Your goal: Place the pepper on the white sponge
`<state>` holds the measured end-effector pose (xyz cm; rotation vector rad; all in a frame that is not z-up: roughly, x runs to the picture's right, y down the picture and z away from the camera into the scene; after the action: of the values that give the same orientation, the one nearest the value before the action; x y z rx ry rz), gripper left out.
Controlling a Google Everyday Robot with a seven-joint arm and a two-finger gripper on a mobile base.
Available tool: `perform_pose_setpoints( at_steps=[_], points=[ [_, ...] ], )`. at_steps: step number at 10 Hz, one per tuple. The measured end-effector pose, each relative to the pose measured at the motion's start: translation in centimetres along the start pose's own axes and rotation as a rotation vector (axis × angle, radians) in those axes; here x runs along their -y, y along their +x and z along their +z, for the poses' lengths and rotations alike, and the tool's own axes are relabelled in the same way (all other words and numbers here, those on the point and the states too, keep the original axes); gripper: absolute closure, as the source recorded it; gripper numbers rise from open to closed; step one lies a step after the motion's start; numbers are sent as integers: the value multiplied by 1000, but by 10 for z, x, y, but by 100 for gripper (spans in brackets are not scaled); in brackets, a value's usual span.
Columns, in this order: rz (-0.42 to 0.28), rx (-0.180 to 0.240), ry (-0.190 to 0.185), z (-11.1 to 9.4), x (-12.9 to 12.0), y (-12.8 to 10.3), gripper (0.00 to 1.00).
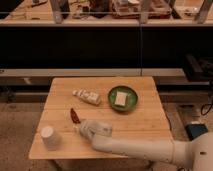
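Observation:
The small dark red pepper (74, 116) lies on the wooden table (140, 122), left of centre. The white sponge (121, 98) sits flat on the round green plate (124, 98) at the back right of the table. My gripper (81, 129) is at the end of the white arm that reaches in from the lower right. It is just below and right of the pepper's near end, close to it or touching it.
A white labelled bottle (87, 96) lies on its side between the pepper and the plate. A white cup (49, 136) stands at the front left corner. A dark shelf unit runs behind the table.

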<state>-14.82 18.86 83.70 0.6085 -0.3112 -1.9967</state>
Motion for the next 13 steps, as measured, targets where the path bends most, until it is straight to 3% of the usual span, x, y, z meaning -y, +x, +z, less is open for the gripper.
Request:
perform_pose_setpoints(
  at_steps=[2, 3, 8, 11, 13],
  points=[
    [9, 13, 4, -2, -1, -2, 22],
    [15, 18, 6, -2, -2, -3, 20],
    [45, 24, 29, -8, -11, -7, 20],
    [70, -1, -5, -15, -29, -7, 20],
    [79, -35, -21, -12, -24, 1, 20]
  ],
)
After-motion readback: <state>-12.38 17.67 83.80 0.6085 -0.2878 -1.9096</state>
